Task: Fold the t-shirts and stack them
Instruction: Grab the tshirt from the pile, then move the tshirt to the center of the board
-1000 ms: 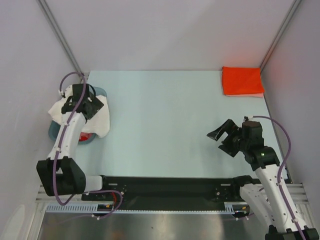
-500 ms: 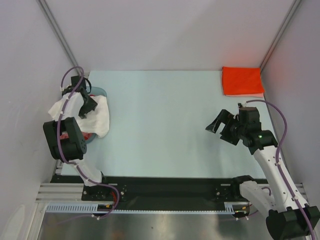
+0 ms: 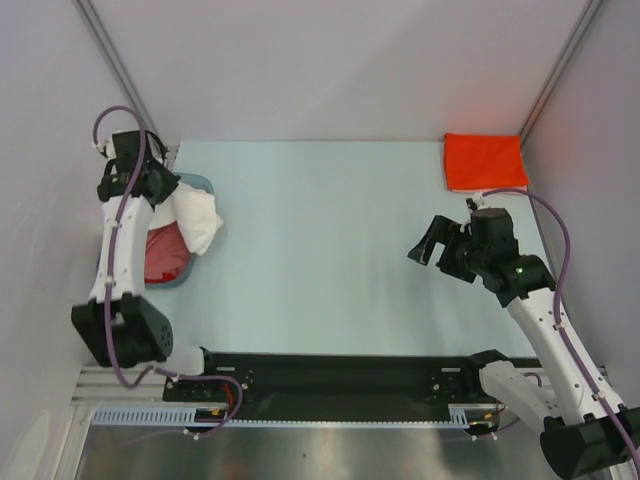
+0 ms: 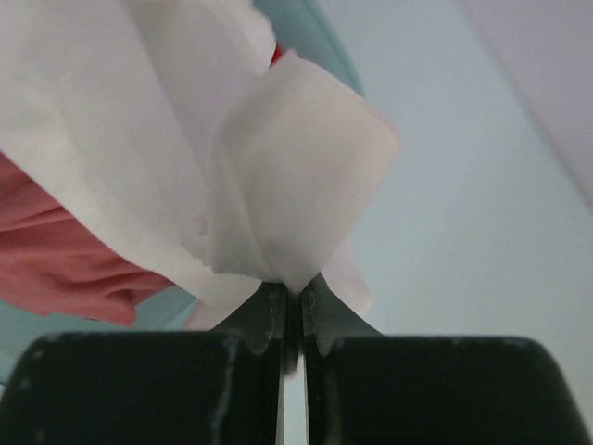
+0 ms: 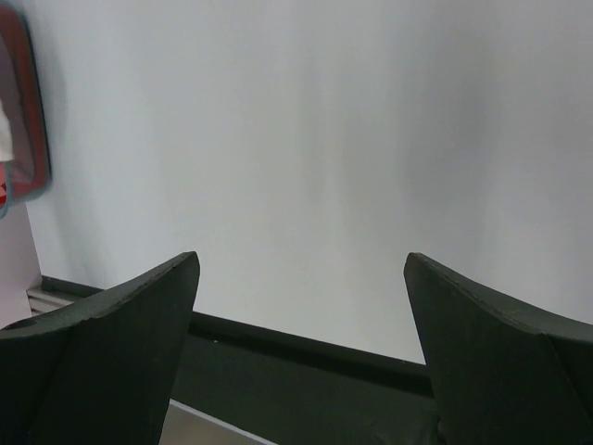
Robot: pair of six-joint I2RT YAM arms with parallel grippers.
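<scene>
Pale grey walls (image 3: 330, 70) enclose a light blue-green table (image 3: 320, 230). The white t-shirt (image 3: 197, 215) hangs bunched at the far left over the blue-grey basin (image 3: 175, 283), pinched in the clenched jaws of the left gripper (image 4: 292, 306). A folded orange-red t-shirt (image 3: 485, 162) lies in the far right corner. The right gripper (image 3: 437, 245) hovers with its jaws spread and empty. A second ago the white t-shirt lay spread over the basin under open jaws; now a red t-shirt (image 3: 165, 255) shows inside.

White t-shirt (image 3: 198, 215), salmon-pink t-shirt (image 3: 165, 255), orange-red t-shirt (image 3: 485, 162), blue-grey basin (image 3: 178, 284), pale blue table (image 3: 320, 230).
</scene>
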